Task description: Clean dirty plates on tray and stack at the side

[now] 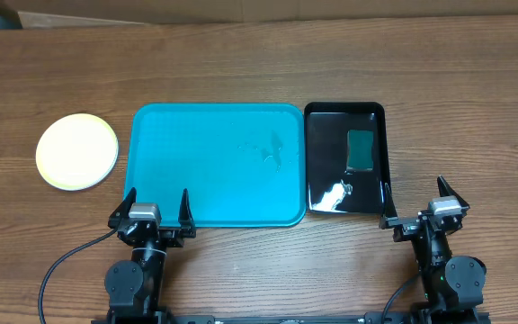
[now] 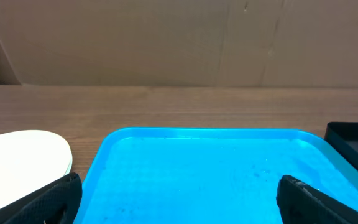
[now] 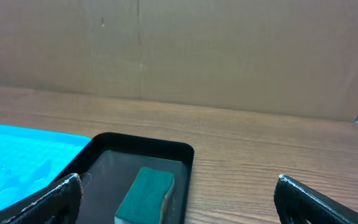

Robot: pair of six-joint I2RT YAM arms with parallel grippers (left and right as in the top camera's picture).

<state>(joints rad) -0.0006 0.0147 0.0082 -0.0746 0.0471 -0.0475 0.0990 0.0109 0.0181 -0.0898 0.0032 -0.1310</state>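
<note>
The turquoise tray [image 1: 205, 162] lies mid-table with no plate on it, only a few wet streaks [image 1: 272, 151]. A stack of plates [image 1: 77, 151] sits on the wood to the left of the tray; the top one is whitish with a yellow-green rim, and the ones beneath are hidden. In the left wrist view the stack [image 2: 20, 155] shows beside the tray [image 2: 197, 174]. My left gripper [image 1: 157, 200] hovers at the tray's near left edge, open and empty [image 2: 179, 199]. My right gripper [image 1: 415, 193] stands open and empty [image 3: 179, 199] near the front right.
A glossy black tray [image 1: 371, 112] adjoins the turquoise tray's right side and holds a green sponge [image 1: 360, 149]. The sponge [image 3: 145, 194] lies just ahead of my right gripper. A cardboard wall runs along the table's far edge.
</note>
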